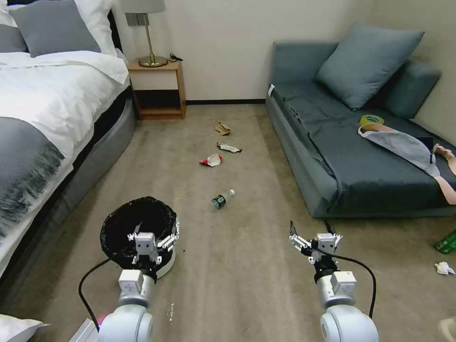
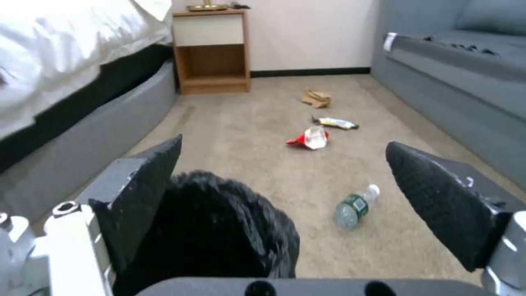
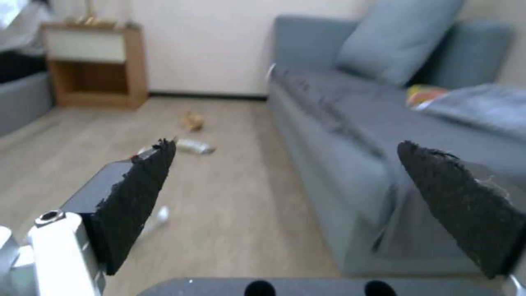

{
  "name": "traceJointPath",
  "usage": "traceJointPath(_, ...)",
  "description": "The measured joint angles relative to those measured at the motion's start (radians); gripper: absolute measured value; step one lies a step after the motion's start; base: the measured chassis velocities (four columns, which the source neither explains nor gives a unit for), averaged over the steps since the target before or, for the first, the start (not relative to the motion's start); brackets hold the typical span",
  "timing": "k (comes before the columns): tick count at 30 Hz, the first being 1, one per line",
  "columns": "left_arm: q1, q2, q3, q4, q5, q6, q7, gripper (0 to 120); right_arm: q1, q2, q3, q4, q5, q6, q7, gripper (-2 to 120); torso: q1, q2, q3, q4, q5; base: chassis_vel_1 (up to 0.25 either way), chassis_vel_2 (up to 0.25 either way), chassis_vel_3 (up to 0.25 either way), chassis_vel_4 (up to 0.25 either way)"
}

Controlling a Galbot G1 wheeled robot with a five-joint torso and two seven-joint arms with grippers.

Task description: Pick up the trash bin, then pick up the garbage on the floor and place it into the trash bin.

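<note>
Beige carpet is strewn at frame centre with a bottle and wrappers. Lower left, the spread left gripper is held over the trash bin; lower right, the right gripper is spread.

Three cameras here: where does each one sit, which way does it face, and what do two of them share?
Head view: high on the robot, looking forward and down at the floor; shows the left gripper over the trash bin and the right gripper above bare floor.
Left wrist view: low behind the open left gripper, facing the nightstand; bin just below.
Right wrist view: behind the open right gripper, facing along the sofa.
Shared: head and left wrist views both show the bottle and red-and-white wrapper.
</note>
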Motion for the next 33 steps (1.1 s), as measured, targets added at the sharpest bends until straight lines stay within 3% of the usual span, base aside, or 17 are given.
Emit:
traceJointPath(2, -0.003, -0.009, -0.006, -0.033, -0.004, 0.036, -0.004, 100, -0.004, 0.022, -0.018, 0.069, -0.027, -0.033, 0.044, 100, 0.0, 0.0, 0.0, -0.0002, -0.0001, 0.0, 0.0, 0.0, 0.0)
traceJointPath(3, -0.006, 0.007, -0.033, -0.033, -0.023, 0.045, -0.011, 100, -0.008, 0.035, -0.027, 0.11, -0.043, -0.052, 0.071, 100, 0.0, 0.0, 0.0, 0.0, -0.0002, 0.0, 0.0, 0.0, 0.0)
traceJointPath(5, -0.007, 0.019, -0.044, -0.032, -0.033, 0.047, -0.013, 100, -0.007, 0.041, -0.034, 0.136, -0.038, -0.059, 0.092, 100, 0.0, 0.0, 0.0, -0.0002, -0.0003, 0.0, 0.0, 0.0, 0.0)
traceJointPath(9, -0.015, 0.042, -0.07, -0.026, -0.059, 0.062, -0.03, 100, -0.003, 0.041, -0.04, 0.148, -0.017, -0.063, 0.11, 100, 0.0, 0.0, 0.0, 0.0, -0.0003, 0.0, 0.0, 0.0, 0.0)
traceJointPath(13, -0.039, 0.069, -0.142, -0.016, -0.116, 0.118, -0.077, 100, 0.001, 0.036, -0.038, 0.148, -0.009, -0.063, 0.112, 100, 0.0, 0.0, 0.0, 0.0, -0.0001, 0.0, 0.0, 0.0, 0.0)
traceJointPath(14, -0.039, 0.069, -0.142, -0.016, -0.116, 0.118, -0.077, 100, 0.001, 0.036, -0.038, 0.148, -0.009, -0.063, 0.112, 100, 0.0, 0.0, 0.0, 0.0, -0.0001, 0.0, 0.0, 0.0, 0.0)
traceJointPath(17, -0.083, 0.092, -0.215, -0.006, -0.205, 0.23, -0.17, 100, 0.005, 0.033, -0.038, 0.142, -0.007, -0.063, 0.112, 100, 0.0, 0.0, 0.0, 0.0, 0.0, 0.0, 0.0, 0.0, 0.0)
traceJointPath(18, -0.083, 0.092, -0.215, -0.006, -0.205, 0.23, -0.17, 100, 0.005, 0.033, -0.038, 0.142, -0.007, -0.063, 0.112, 100, 0.0, 0.0, 0.0, 0.0, 0.0, 0.0, 0.0, 0.0, 0.0)
traceJointPath(21, -0.136, 0.124, -0.255, 0.047, -0.299, 0.337, -0.261, 100, 0.01, 0.033, -0.04, 0.135, -0.006, -0.061, 0.111, 100, 0.0, 0.0, 0.0, 0.0002, -0.0002, 0.0, 0.0, 0.0, 0.0)
traceJointPath(25, -0.169, 0.145, -0.257, 0.091, -0.378, 0.395, -0.314, 100, 0.014, 0.031, -0.041, 0.132, -0.006, -0.06, 0.11, 100, 0.0, 0.0, 0.0, 0.0001, -0.0003, 0.0, 0.0, 0.0, 0.0)
traceJointPath(27, -0.206, 0.159, -0.239, 0.134, -0.457, 0.443, -0.369, 100, 0.016, 0.031, -0.042, 0.13, -0.005, -0.06, 0.108, 100, 0.0, 0.0, 0.0, 0.0, -0.0001, 0.0, 0.0, 0.0, 0.0)
traceJointPath(33, -0.273, 0.163, -0.21, 0.211, -0.522, 0.493, -0.427, 100, 0.018, 0.03, -0.042, 0.128, -0.005, -0.055, 0.107, 100, 0.0, 0.0, 0.0, -0.0001, 0.0, 0.0, 0.0, 0.0, 0.0)
